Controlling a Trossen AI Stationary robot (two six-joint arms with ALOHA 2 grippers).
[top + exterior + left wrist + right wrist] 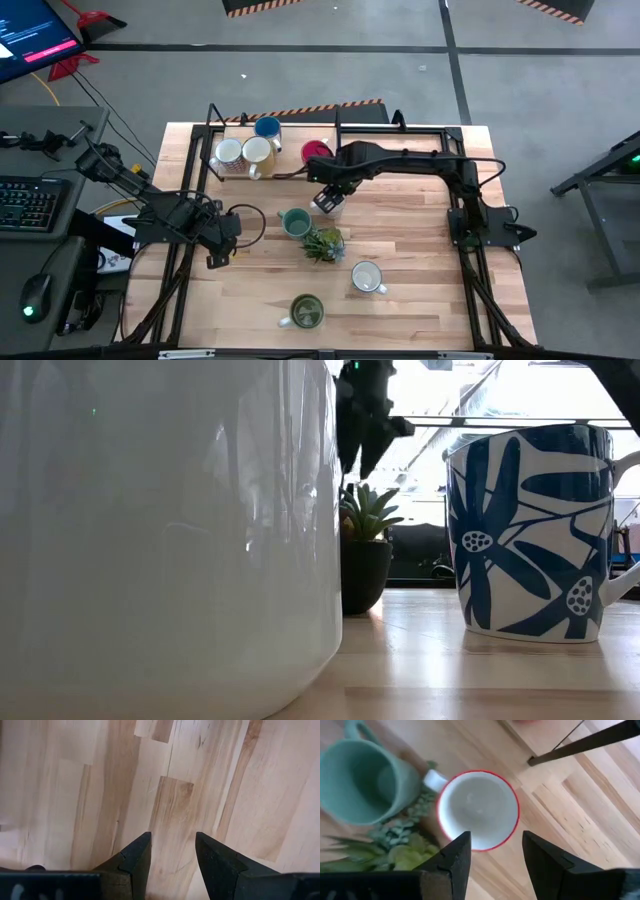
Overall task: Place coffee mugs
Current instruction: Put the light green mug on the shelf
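A white mug with a red rim point(478, 810) stands upright on its base on the wooden table point(420, 300), and my right gripper point(492, 837) hangs open above it, pointing down, clear of its rim. In the high view this gripper point(328, 203) covers most of that mug. A teal mug point(294, 222) and a small spiky plant point(323, 243) stand just beside it. A white mug point(366, 277) and an olive green mug point(305, 311) stand nearer the front edge. My left gripper point(215, 258) waits open over bare wood at the left.
At the back edge stand a blue mug point(267, 127), two cream mugs point(242, 154) and a red mug point(316, 152), next to a black frame point(212, 120). In the low view a white mug wall point(160, 530) and a blue-flowered mug point(530, 530) fill the foreground.
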